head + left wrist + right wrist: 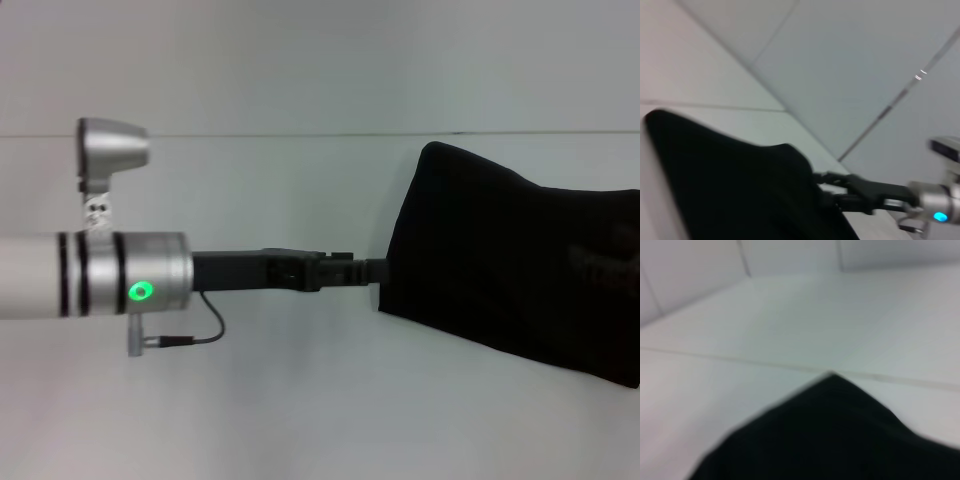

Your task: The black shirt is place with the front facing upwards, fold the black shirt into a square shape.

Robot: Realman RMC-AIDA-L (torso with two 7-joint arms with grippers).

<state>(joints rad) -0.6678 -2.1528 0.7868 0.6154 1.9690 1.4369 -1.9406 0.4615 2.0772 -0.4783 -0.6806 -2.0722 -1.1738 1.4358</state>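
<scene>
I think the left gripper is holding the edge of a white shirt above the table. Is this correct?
Not quite: the shirt is black, not white. The head view shows the left gripper open above the edge of the black shirt, which lies on the table.

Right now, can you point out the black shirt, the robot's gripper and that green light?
black shirt (500, 270): head view, middle of the cloth.
left gripper (378, 270): head view, tip at the shirt's edge.
green light (141, 292): head view, on the arm's silver wrist.

Open table on the left, cloth and arm on the right

The white table (300, 400) lies bare near and far; the black shirt (500, 270) fills the right side, and the left gripper (372, 270) reaches across the middle, open above its edge.
</scene>
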